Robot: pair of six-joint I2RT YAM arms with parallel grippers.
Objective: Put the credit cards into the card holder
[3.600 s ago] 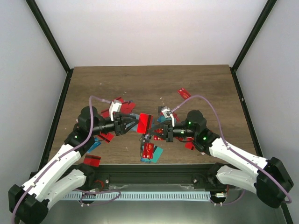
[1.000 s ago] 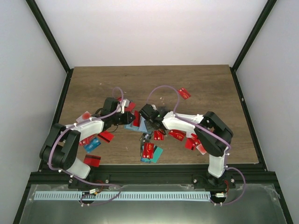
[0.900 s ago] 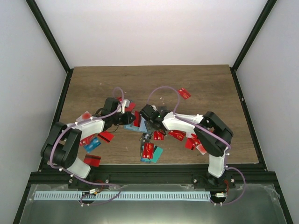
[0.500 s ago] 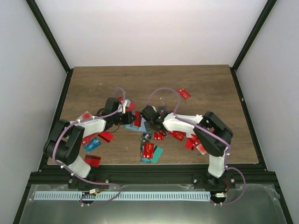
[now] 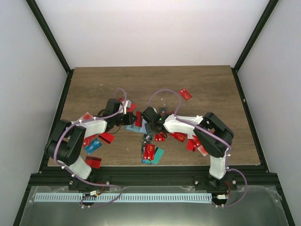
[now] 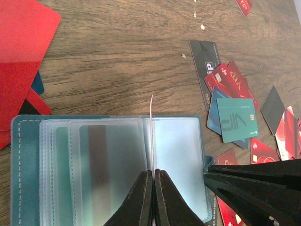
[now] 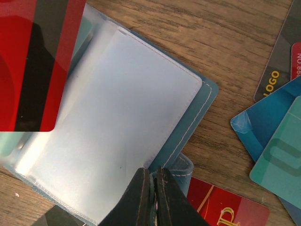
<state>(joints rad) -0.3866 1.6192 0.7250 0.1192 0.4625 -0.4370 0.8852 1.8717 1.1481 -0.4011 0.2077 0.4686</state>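
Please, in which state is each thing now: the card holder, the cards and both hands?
card holder: open, flat on the table
left hand: shut on a red card held on edge
right hand: shut on the card holder's edge
loose cards: flat on the table, outside the holder

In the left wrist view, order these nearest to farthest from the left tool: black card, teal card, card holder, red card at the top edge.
From the left tool:
1. The card holder, right under the red card pinched in the tool.
2. The teal card, to the right.
3. The black card, farther up and right.
4. The red card, in the top right corner.
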